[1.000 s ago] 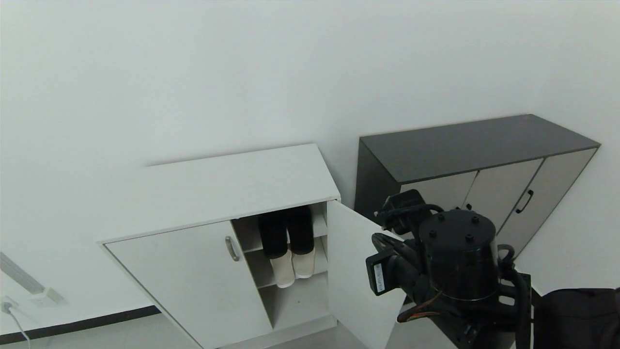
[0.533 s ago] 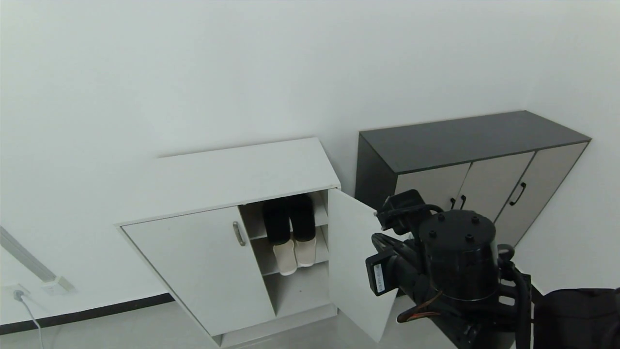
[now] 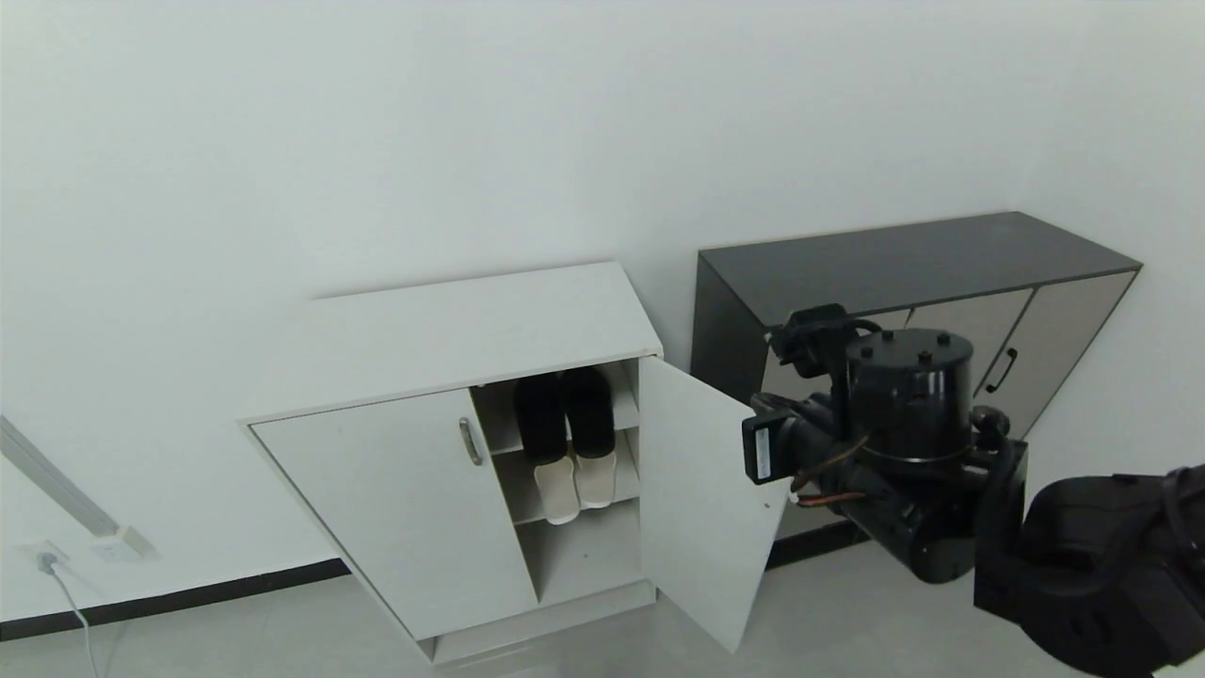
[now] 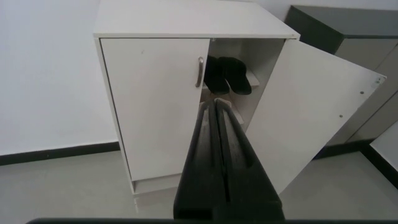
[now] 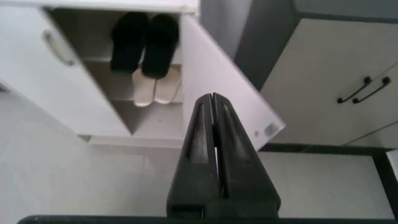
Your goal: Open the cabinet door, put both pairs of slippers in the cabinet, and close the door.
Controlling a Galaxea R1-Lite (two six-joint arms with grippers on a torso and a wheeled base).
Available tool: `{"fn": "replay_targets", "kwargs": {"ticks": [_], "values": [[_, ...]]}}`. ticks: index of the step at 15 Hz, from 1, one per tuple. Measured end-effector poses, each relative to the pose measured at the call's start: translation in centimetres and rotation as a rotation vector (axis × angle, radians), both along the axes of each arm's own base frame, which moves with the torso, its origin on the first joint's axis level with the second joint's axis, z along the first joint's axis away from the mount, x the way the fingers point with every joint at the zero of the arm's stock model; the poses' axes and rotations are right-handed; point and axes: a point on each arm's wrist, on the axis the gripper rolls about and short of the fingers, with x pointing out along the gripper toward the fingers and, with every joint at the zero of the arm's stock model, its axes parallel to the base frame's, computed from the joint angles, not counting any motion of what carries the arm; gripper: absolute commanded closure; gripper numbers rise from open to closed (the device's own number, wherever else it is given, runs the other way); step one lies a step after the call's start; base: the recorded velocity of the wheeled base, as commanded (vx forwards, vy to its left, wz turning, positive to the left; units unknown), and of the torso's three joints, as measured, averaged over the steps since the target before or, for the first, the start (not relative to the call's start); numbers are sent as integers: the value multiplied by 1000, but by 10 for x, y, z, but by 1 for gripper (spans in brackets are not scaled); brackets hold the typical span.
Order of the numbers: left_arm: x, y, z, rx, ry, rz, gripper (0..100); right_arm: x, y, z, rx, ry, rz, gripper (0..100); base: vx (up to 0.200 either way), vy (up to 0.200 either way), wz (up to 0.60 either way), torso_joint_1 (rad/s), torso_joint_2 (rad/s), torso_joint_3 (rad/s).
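The left gripper [image 4: 216, 102] has its two fingers [image 4: 205, 143] pressed flat together, with nothing between them. The right gripper [image 5: 213, 97] is the same, its fingers [image 5: 200, 134] closed on each other and empty.

Straight ahead of the left fingertips stands the white cabinet [image 3: 471, 320]. They line up with the edge where its closed door [image 4: 155, 106] and metal handle [image 4: 199, 71] meet the open half. The cabinet is clearly apart from these fingers.

Ahead of the right fingertips is the open door [image 5: 217, 62], swung outward on its hinges. Whether the tips touch its face cannot be told.

Beyond both sets of fingertips, inside the open half, both pairs of slippers are on shelves. The black slippers [image 3: 563, 410] lie side by side on the upper shelf. The white slippers [image 3: 572, 482] lie side by side on the shelf just below, their ends jutting toward the fingers.

Farther off, beside the white cabinet and behind the right arm, stands a dark cabinet [image 3: 904, 264] with pale doors shut. Both cabinets back onto a plain wall [image 3: 471, 141].
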Motion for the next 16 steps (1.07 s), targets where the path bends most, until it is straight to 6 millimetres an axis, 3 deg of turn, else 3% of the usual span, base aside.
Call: {"fn": "replay_targets", "kwargs": {"ticks": [4,8,16], "values": [[0,0,0,0,0,0,100,45,-19,14,20,1,-102,100,0,0,0,0,0,0],[0,0,0,0,0,0,100,83,-29,11,35,-7,-153,100,0,0,0,0,0,0],[0,0,0,0,0,-2,100,119,-29,-21,30,45,-167,100,0,0,0,0,0,0]]}}
